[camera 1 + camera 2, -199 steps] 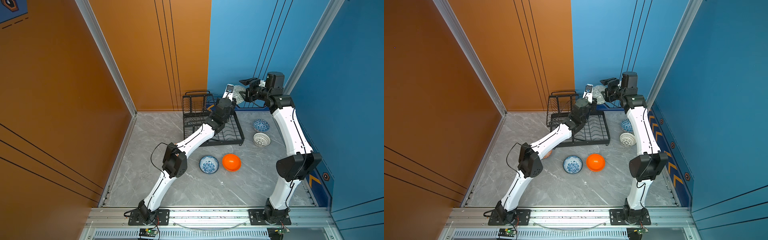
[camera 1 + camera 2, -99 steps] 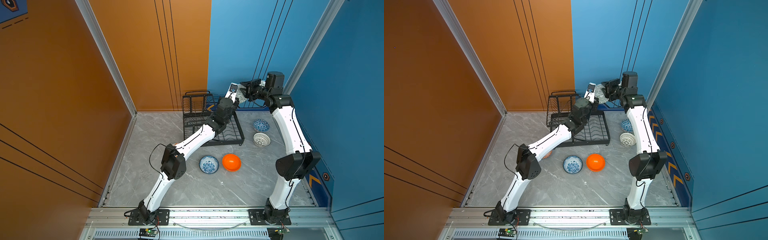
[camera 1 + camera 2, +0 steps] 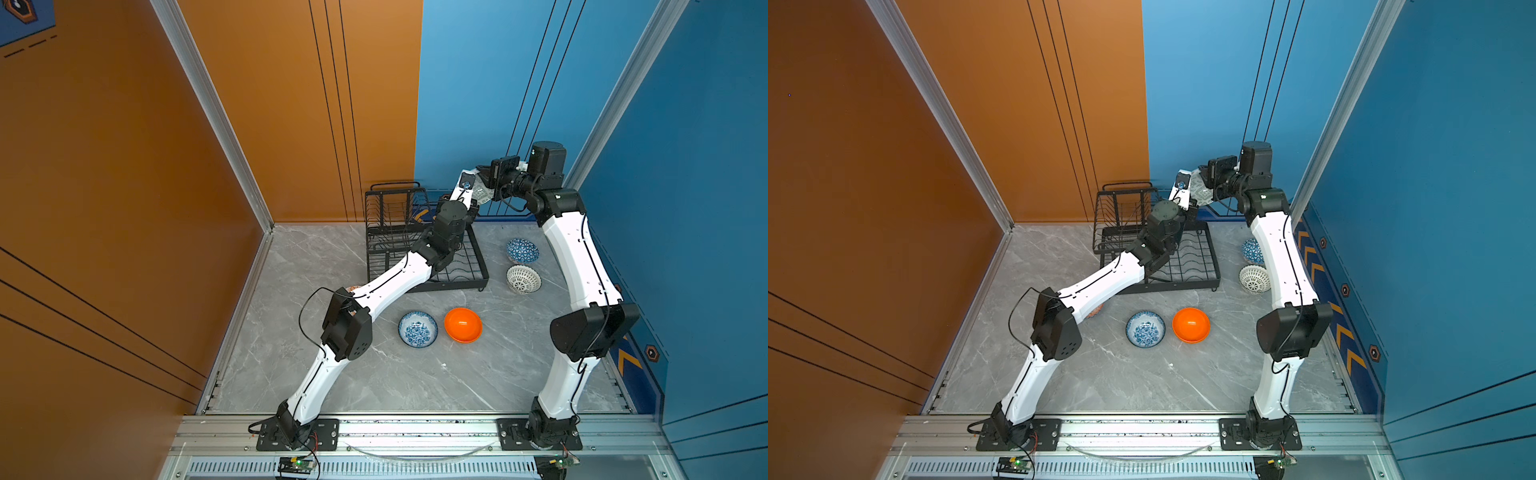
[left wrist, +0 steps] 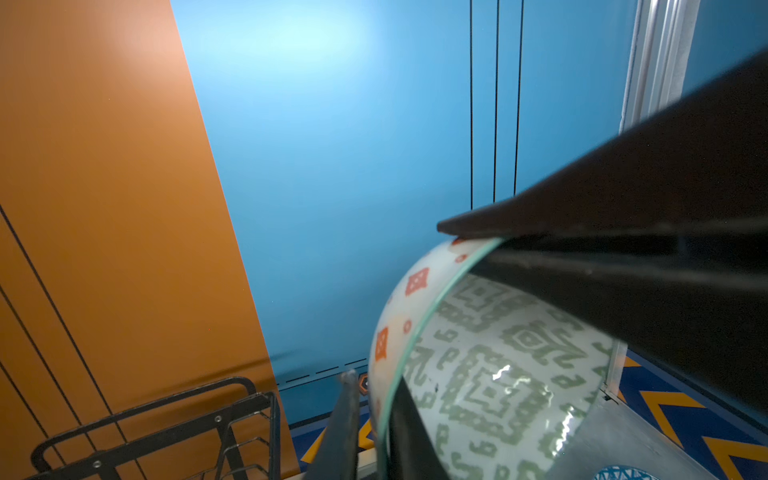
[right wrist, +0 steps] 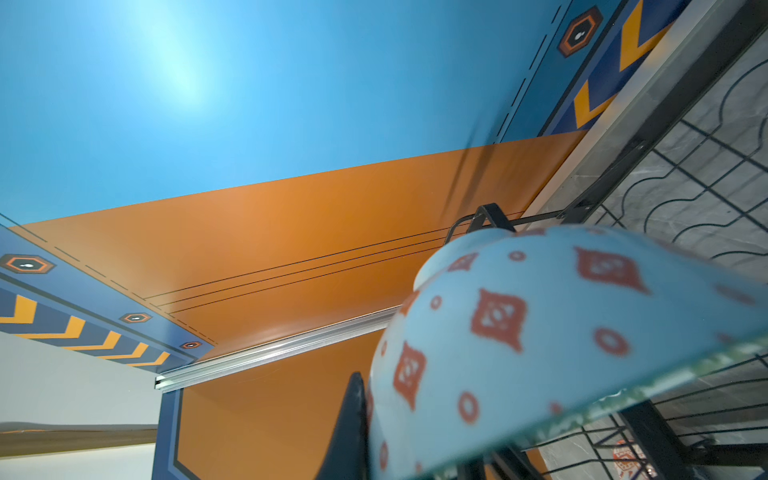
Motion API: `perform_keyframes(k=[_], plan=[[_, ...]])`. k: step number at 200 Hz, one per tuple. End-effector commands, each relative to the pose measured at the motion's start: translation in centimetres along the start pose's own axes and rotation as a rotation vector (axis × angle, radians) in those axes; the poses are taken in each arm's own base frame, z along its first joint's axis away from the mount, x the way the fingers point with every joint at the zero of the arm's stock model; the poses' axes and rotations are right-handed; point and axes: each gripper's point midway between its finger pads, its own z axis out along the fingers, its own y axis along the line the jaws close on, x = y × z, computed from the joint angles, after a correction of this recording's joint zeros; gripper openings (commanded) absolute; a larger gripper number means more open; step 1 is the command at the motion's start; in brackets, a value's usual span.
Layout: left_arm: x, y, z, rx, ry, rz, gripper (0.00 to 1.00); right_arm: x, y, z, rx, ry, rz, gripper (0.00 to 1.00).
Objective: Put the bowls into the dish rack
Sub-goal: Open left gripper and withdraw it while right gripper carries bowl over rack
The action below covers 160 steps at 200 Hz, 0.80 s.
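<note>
Handover: green-patterned bowl [image 4: 498,374], glossy, rigid, probably light, breakable; right claw [image 4: 465,245] clenched on thin rim; left claw [image 4: 372,401] straddles rim, grip indeterminate.

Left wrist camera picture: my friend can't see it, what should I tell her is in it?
A green-patterned bowl with orange diamonds outside is held on edge in the air. The right gripper pinches its rim, while the fingers of the left gripper straddle the rim loosely. Behind are a blue wall, an orange wall and the black dish rack's handle.
</note>
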Motion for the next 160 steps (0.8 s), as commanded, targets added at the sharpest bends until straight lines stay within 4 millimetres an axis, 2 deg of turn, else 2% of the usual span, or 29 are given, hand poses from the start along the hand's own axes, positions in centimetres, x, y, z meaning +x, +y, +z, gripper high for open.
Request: perform_keyframes(k=[1, 14, 33, 45, 53, 100, 131, 147, 160], plan=[[-7.8, 2.6, -2.0, -0.045, -0.132, -0.05, 0.35, -2.2, -0.7, 0.1, 0.02, -0.049, -0.062, 0.0], [-7.7, 2.9, -2.1, -0.056, -0.125, -0.052, 0.53, -2.7, -0.6, -0.1, 0.014, -0.055, -0.062, 0.0], [-7.7, 3.1, -2.7, -0.052, -0.115, -0.053, 0.68, -3.3, 0.3, -0.5, -0.016, -0.059, -0.078, 0.0], [-7.6, 3.4, -3.1, -0.057, -0.102, -0.05, 0.85, -3.7, 1.0, -0.8, -0.031, -0.068, -0.099, 0.0], [-7.4, 3.7, -3.5, -0.061, -0.091, -0.047, 1.0, -4.0, 1.1, -0.9, -0.033, -0.073, -0.102, 0.0], [-7.0, 6.0, -6.3, -0.028, 0.01, -0.041, 0.98, -5.2, 0.2, -0.9, -0.016, -0.111, -0.202, 0.0], [-6.8, 7.7, -7.2, 0.116, 0.177, -0.15, 0.98, -5.6, -2.7, 0.4, -0.013, -0.14, -0.256, 0.0], [-7.0, 8.8, -7.6, 0.146, 0.221, -0.217, 0.98, -5.2, -4.6, 1.5, 0.0, -0.128, -0.291, 0.0], [-6.3, 9.4, -8.0, 0.169, 0.29, -0.241, 0.98, -4.5, -5.9, 2.3, 0.013, -0.113, -0.335, 0.0]])
